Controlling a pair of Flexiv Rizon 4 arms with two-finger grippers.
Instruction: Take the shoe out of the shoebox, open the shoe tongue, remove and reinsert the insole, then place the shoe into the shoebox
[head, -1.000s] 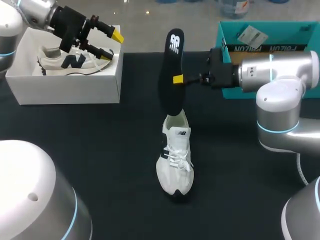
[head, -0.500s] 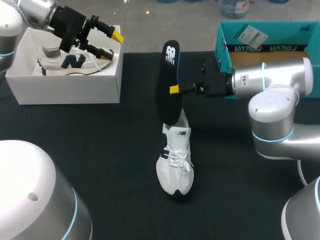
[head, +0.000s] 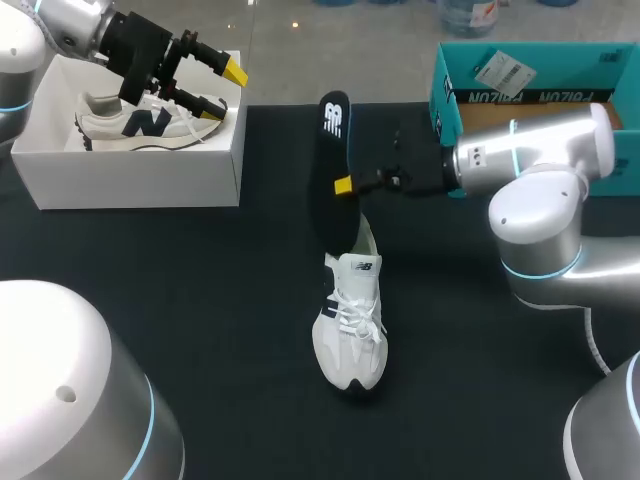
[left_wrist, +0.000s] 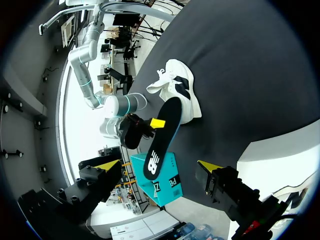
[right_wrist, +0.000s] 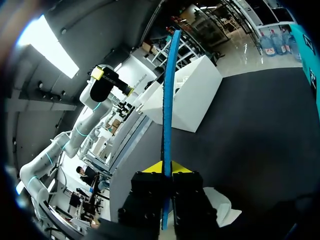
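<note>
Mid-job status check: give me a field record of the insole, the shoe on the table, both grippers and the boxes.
insole: black, held roughly upright, lower end at the shoe's heel opening; depth inside cannot be told
shoe: white, laced, on the black table, toe toward the near edge
right gripper: shut on the insole, gripping it about mid-length
left gripper: open, holding nothing, over the white shoebox
white shoebox: far left of the table, with a second shoe lying inside
teal box: far right, beside the right arm
</note>
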